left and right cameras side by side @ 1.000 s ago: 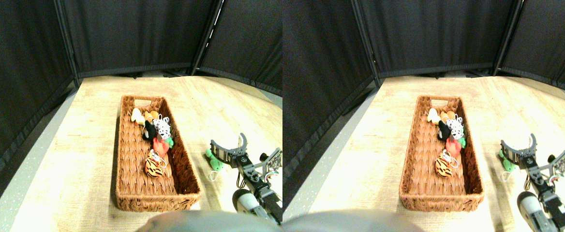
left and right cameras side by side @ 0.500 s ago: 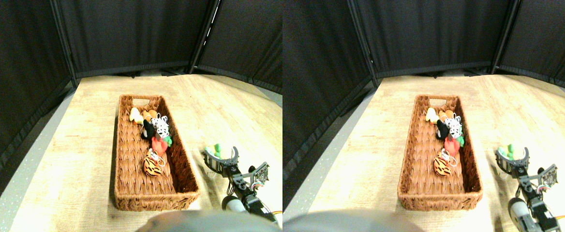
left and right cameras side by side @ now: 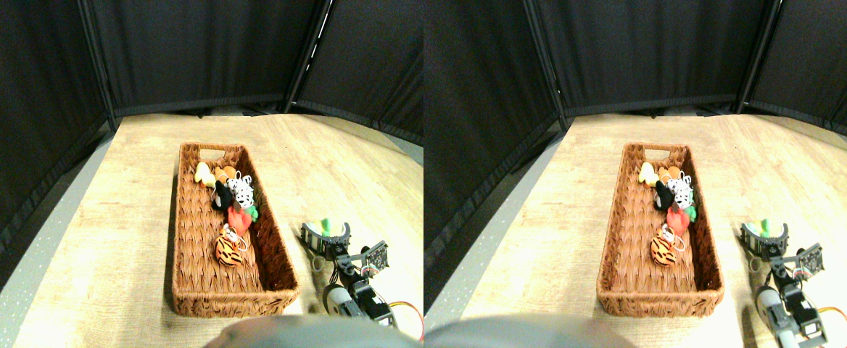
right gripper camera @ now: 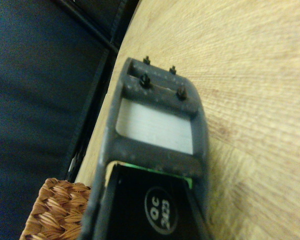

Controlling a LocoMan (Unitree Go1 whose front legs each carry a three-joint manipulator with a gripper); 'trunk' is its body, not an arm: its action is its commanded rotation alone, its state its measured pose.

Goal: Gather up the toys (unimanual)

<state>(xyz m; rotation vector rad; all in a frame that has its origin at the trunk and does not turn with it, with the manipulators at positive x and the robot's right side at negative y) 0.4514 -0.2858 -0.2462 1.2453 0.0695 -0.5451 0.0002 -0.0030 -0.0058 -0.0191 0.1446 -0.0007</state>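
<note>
On the wooden floor right of the basket lies a green toy [left and right cameras side by side: 327, 225], its white keyring loop [left and right cameras side by side: 317, 262] trailing toward me. My right gripper [left and right cameras side by side: 326, 233] stands open over it, the jaws spread to either side of the toy. In the wrist view only a thin green strip [right gripper camera: 155, 171] of the toy shows under the dark jaw frame. Inside the long wicker basket [left and right cameras side by side: 235, 297] lie a striped tiger [left and right cameras side by side: 229, 250], a red toy [left and right cameras side by side: 237, 216], a black-and-white spotted toy [left and right cameras side by side: 244, 193] and a yellow toy [left and right cameras side by side: 204, 174].
A corner of the basket [right gripper camera: 57, 210] shows in the wrist view beside the jaw. Black curtain panels [left and right cameras side by side: 199, 51] wall the floor at the back and left. My arm with its wires [left and right cameras side by side: 365, 290] runs back to the lower right.
My gripper has drawn back toward me and a little left. The green toy was beside its left jaw; now it sits between the jaws. The toys in the basket lie as before.
</note>
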